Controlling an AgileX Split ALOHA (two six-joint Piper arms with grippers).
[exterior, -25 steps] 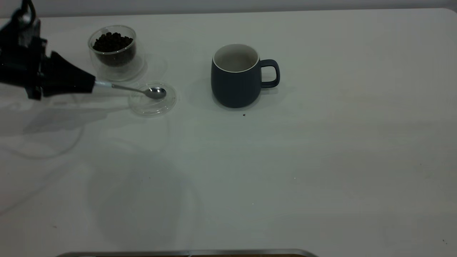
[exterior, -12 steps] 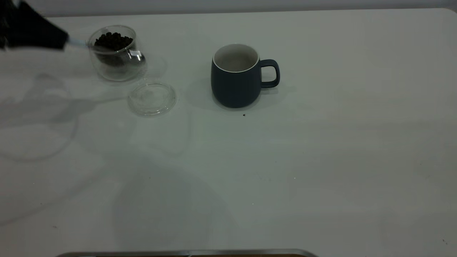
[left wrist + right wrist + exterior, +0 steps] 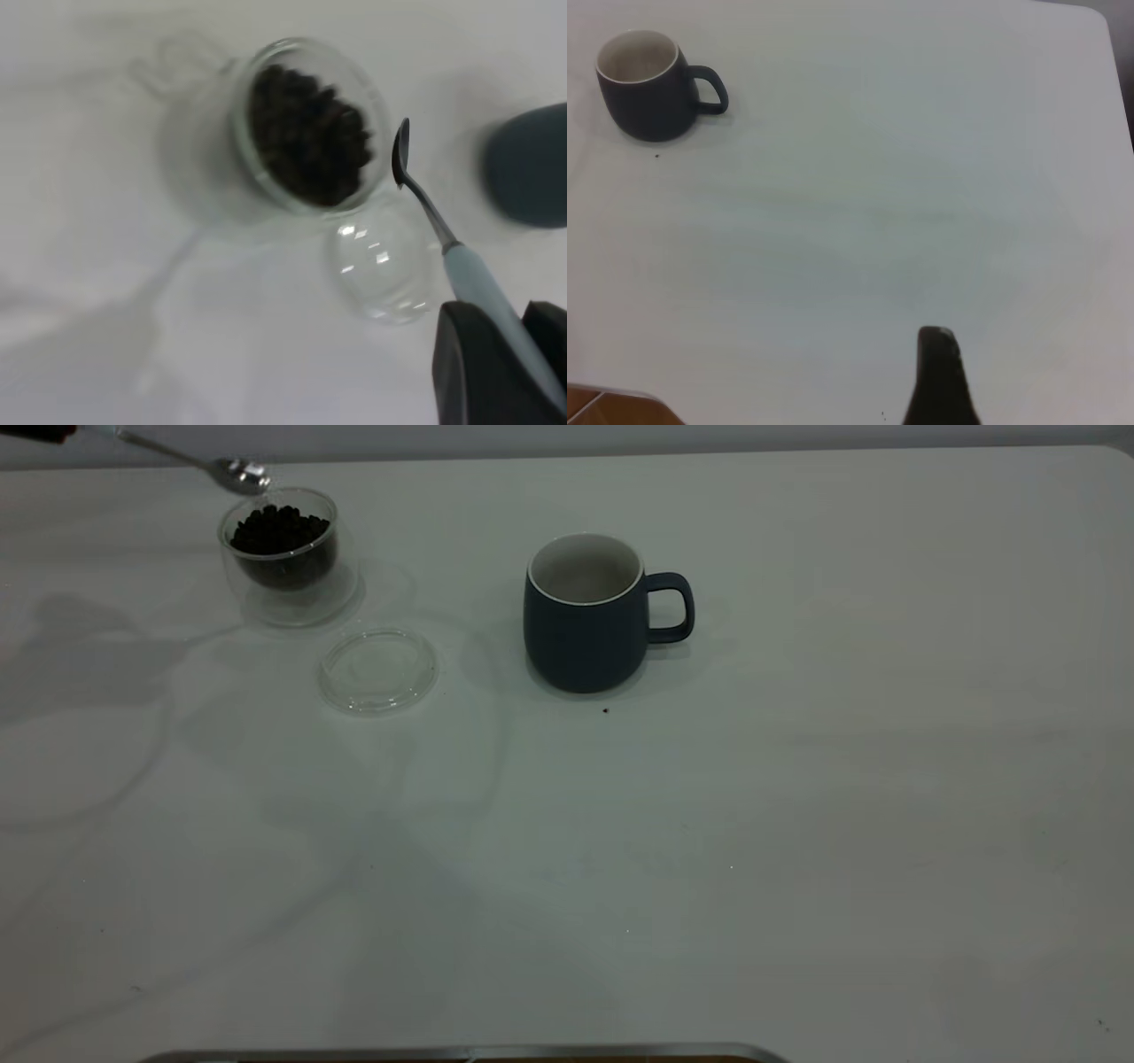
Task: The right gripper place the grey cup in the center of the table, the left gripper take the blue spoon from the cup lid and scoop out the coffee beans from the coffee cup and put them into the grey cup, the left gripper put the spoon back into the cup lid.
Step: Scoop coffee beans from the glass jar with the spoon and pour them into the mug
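Note:
My left gripper [image 3: 507, 312] is shut on the pale handle of the blue spoon [image 3: 474, 285]. It holds the spoon in the air, almost out of the exterior view at the top left. The spoon's bowl [image 3: 237, 474] hangs just above the far rim of the coffee cup [image 3: 282, 553], which is heaped with coffee beans [image 3: 279, 530]. No beans show in the spoon. The cup lid [image 3: 378, 670] lies bare in front of the coffee cup. The grey cup [image 3: 586, 613] stands upright mid-table, its inside white. My right gripper [image 3: 939, 359] hovers far from it over bare table.
A single dark bean or crumb [image 3: 605, 710] lies on the table [image 3: 797, 824] just in front of the grey cup. A metal edge [image 3: 461, 1054] runs along the near side of the table. The table's rounded corner [image 3: 1099, 18] is at the right.
The spoon has left the cup lid. My left gripper carried it up and back, past the coffee cup's front, to just above its far rim. The grey cup, lid and coffee cup stayed put.

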